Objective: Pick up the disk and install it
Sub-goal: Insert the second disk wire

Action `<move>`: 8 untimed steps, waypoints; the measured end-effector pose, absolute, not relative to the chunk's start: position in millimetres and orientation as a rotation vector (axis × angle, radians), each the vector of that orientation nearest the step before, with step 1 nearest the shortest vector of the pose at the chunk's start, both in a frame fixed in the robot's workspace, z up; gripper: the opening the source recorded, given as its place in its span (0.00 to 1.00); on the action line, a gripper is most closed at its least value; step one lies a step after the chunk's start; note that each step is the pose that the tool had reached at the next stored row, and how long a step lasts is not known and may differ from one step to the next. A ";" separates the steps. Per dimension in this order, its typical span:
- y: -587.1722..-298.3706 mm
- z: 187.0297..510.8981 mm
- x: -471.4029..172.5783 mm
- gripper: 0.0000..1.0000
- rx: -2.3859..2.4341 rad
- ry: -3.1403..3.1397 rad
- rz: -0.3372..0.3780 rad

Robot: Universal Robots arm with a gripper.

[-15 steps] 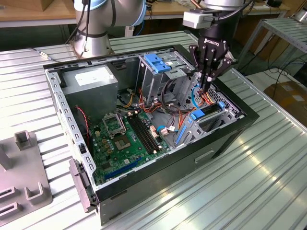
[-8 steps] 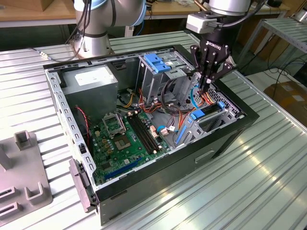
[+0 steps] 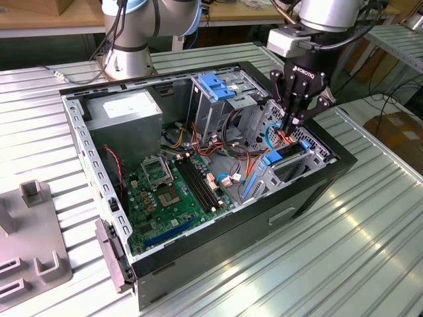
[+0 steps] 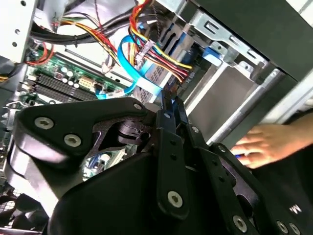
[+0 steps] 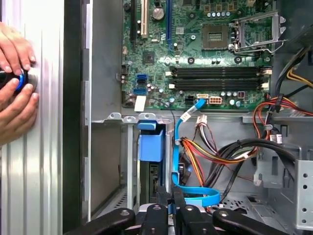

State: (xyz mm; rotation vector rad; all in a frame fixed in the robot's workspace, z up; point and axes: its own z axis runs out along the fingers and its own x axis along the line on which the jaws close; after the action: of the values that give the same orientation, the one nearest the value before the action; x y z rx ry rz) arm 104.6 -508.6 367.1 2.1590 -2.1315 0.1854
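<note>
The disk sits in the low drive bay of the open computer case, at the exterior view's right. Its blue carrier end faces the motherboard, and the same blue end appears in the first wrist view. My black gripper hangs straight down over the far end of that bay. Its fingers are nearly shut, most likely with something thin between them. The tips stand just beside the thin blue data cable and a bundle of coloured wires. Whether the tips touch the disk is hidden.
A larger blue bracket tops the grey drive cage. The power supply and motherboard fill the case's other side. A person's hands rest on the ribbed table outside the case wall. A grey fixture lies at the exterior view's left.
</note>
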 end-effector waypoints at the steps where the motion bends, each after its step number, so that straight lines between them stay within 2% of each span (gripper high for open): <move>1: -509.9 367.0 104.6 0.16 2.177 -2.150 0.150; 3: -513.3 367.0 104.6 0.16 2.219 -2.192 0.067; 4: -515.6 366.8 104.6 0.16 2.228 -2.202 0.047; 8: -526.0 366.6 104.5 0.16 2.229 -2.202 0.046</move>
State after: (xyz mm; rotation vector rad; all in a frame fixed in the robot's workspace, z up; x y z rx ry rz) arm 104.5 -526.0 366.6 2.2290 -2.2016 0.0460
